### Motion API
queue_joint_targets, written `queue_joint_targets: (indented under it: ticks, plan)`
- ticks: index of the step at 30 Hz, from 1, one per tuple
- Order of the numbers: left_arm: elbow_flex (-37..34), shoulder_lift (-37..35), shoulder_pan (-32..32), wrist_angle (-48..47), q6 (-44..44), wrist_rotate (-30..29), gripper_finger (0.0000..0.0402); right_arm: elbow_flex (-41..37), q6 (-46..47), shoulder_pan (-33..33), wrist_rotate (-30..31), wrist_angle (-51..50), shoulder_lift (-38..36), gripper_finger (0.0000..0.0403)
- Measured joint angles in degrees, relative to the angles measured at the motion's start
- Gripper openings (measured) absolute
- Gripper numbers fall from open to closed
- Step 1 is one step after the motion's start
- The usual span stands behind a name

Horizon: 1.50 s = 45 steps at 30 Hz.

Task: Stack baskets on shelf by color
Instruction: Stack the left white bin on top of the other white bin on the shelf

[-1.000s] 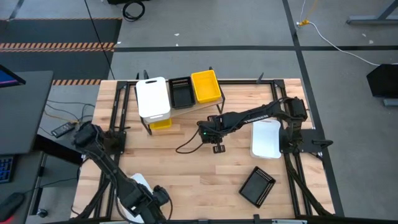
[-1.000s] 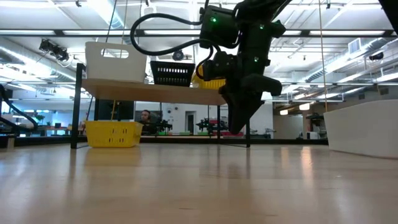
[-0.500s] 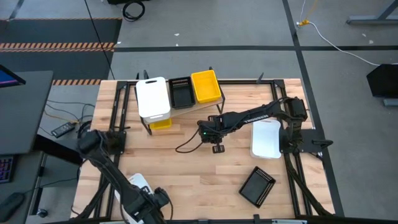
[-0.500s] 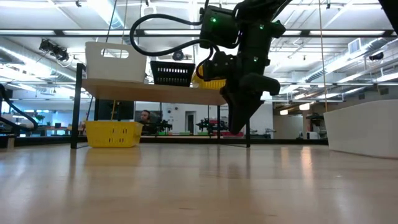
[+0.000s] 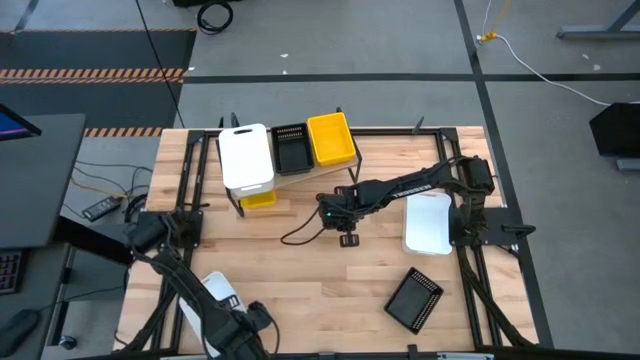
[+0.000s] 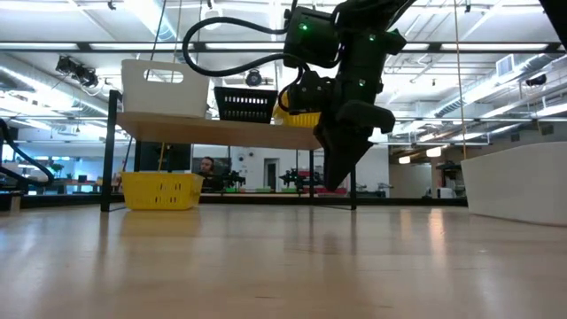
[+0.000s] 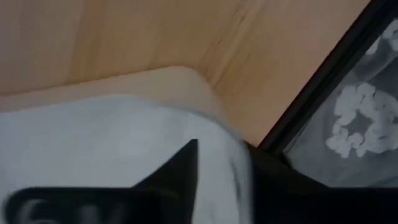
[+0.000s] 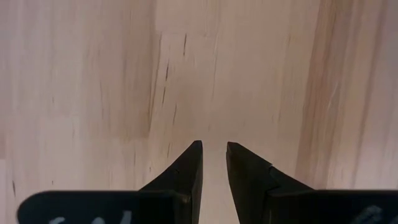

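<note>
The shelf (image 5: 312, 172) stands at the far left and bears a white basket (image 5: 245, 157), a black one (image 5: 291, 148) and a yellow one (image 5: 331, 138). A second yellow basket (image 6: 161, 190) rests on the table under it. Another white basket (image 5: 215, 289) lies at the table's near-left corner, with my left gripper (image 7: 217, 169) pointing down at it. My right gripper (image 8: 212, 155) hangs over bare wood at mid-table, its fingers a narrow gap apart with nothing between them. My left gripper comes from above, pointing down, at the white basket's rim near a rounded corner (image 7: 239, 163). One finger (image 7: 181, 169) shows inside the basket. The rim hides the other finger, so the wall stands between the two. The picture is blurred, and the basket's bottom does not show.
A white basket (image 5: 428, 222) lies on the table's right side beside the right arm's base, and a black basket (image 5: 414, 298) lies near the front right. A black frame rail (image 7: 323, 81) runs along the table edge close to my left gripper.
My left arm has sunk over the white basket at the near-left corner, and more of that basket now shows beside it in the high view. My right arm has kept still.
</note>
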Motion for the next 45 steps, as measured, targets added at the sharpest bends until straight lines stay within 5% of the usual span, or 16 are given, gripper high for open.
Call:
queue_joint_targets:
  ticks: [5,16,25,35,45]
  plan:
    - [0.0,-0.02,0.93,-0.58,4.23,0.05,0.0013,-0.01,0.09,0.0,0.0,0.81,0.0,0.0078]
    - [2.85,-1.56,3.67,-8.66,12.23,0.83,0.0007,-0.02,1.64,0.0,-0.02,0.36,0.0,0.0078]
    - [20.17,-1.72,5.98,-31.23,16.07,-6.6,0.0005,-0.02,1.7,0.0,-0.02,-0.04,0.02,0.0078]
    - [32.36,-5.07,9.51,-30.87,25.1,-17.07,0.0004,-0.04,2.49,0.0,-0.01,-0.5,0.02,0.0078]
    - [32.39,-8.29,12.27,-31.06,30.95,-17.5,0.0004,-0.04,2.51,0.0,-0.01,-0.66,0.02,0.0078]
